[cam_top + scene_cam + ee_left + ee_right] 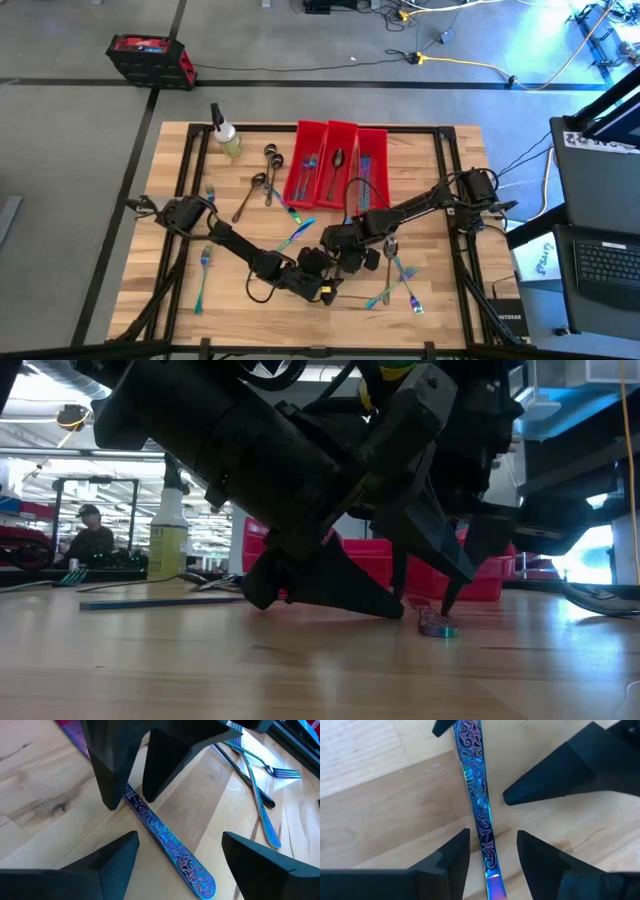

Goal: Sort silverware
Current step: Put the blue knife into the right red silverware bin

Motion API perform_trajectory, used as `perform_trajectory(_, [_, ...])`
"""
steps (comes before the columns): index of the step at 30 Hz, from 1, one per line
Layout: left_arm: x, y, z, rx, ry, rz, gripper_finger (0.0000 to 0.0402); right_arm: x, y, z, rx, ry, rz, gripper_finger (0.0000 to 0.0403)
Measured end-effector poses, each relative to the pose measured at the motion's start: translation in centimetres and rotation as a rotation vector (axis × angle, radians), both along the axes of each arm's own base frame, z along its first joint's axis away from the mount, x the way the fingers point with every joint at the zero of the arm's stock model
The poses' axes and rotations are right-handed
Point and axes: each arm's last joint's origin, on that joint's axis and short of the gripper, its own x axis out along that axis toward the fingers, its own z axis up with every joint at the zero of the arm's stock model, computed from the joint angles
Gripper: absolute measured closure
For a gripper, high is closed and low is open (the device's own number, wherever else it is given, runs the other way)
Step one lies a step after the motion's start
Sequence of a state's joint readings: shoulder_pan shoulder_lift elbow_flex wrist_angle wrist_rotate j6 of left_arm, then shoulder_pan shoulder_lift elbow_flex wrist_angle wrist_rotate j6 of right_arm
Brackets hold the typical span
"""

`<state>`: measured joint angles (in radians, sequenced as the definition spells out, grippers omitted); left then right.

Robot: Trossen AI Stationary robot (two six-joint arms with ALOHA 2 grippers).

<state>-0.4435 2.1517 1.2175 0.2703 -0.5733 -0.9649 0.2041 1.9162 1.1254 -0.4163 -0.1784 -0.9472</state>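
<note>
An iridescent blue-purple engraved metal handle [479, 800] lies flat on the wooden worktop [370, 820], between the right gripper [492, 847]'s narrow, untouching jaws and the left gripper [177, 852]'s wide jaws.

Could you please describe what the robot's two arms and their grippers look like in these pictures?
Both arms are dark, nearly black, built of jointed segments with black cables trailing along them. The left gripper and right gripper each end in two matte black, wedge-shaped fingers tapering to blunt tips. A small yellow patch shows on the left arm's wrist in the high view. No other markings are visible.
</note>
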Motion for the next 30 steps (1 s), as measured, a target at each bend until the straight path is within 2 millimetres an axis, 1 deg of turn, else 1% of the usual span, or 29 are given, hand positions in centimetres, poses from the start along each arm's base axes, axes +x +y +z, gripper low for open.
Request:
perform_trajectory(5, [0.0,0.0,0.0,0.003,0.002,-0.004,0.0123,0.2,-0.4,-1.7,0.049,0.073,-0.001,0.0284])
perform_trajectory(7, [0.0,0.0,0.0,0.003,0.002,-0.004,0.0123,0.2,-0.4,-2.0,0.061,0.091,0.001,0.0295])
perform_trajectory(11, [0.0,0.0,0.0,0.002,0.002,-0.005,0.0123,0.1,-0.4,-2.1,0.061,0.105,-0.009,0.032])
perform_trajectory(17, [0.0,0.0,0.0,0.003,0.002,-0.006,0.0123,-0.1,-1.3,-2.1,0.078,0.147,-0.031,0.0371])
perform_trajectory(20, [0.0,0.0,0.0,0.001,0.001,-0.006,0.0123,-0.2,-1.5,-2.1,0.077,0.159,-0.037,0.0391])
perform_trajectory(23, [0.0,0.0,0.0,0.001,0.001,-0.006,0.0123,-0.2,-1.4,-2.1,0.074,0.162,-0.038,0.0395])
perform_trajectory(30, [0.0,0.0,0.0,-0.004,0.0,-0.003,0.0123,-0.5,0.0,-1.9,0.04,0.157,-0.036,0.0385])
